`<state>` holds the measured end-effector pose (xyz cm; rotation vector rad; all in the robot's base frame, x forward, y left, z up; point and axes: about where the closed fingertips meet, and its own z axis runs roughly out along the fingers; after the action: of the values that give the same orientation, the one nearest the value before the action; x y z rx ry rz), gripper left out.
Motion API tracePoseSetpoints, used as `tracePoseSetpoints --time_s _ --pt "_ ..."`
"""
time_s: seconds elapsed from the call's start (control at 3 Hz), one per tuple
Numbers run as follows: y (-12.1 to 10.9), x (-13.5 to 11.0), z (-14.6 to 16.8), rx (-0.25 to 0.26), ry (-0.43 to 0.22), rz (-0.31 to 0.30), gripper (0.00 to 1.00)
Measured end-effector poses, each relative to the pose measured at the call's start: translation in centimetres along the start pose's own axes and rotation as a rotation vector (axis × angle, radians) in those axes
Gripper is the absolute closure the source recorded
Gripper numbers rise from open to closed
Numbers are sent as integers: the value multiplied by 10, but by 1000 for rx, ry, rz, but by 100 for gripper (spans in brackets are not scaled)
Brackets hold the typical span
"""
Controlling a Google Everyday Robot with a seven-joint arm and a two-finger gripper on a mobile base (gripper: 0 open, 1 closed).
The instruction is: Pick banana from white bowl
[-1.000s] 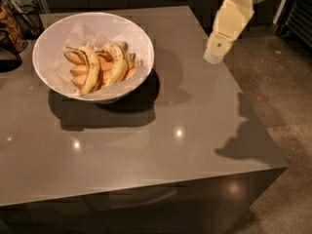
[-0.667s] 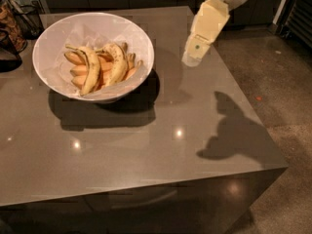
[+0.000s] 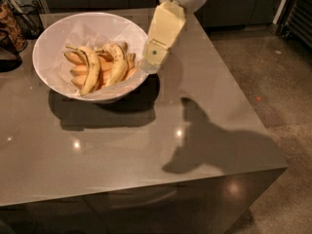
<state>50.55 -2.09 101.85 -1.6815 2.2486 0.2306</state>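
Counter: glossy grey-brown top. Bowl: white, standing toward the back left corner. Wire basket: dark, at back left corner. Gripper: over bowl's right rim

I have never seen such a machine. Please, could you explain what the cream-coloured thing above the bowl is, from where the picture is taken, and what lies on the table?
The cream-coloured thing is the arm of a robot; its rolling base is out of view. The arm ends in the gripper, a clamp for grasping, which is now at the right rim of the white bowl. A single camera looks down on the grey table from above. Several bananas lie in the paper-lined bowl. The freckled banana in the middle is the one to pick. All of them lie in the bowl, so nothing is held. The dark shape on the table is the arm's shadow.
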Motion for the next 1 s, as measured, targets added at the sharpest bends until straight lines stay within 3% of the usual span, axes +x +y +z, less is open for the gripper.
tracePoseSetpoints --time_s 0.33,0.67,1.0 --pt "-7 -8 2 26 -29 -4 0" --pt "-46 -16 17 39 -15 67 0" --pt "-84 -30 34 20 -28 125 0"
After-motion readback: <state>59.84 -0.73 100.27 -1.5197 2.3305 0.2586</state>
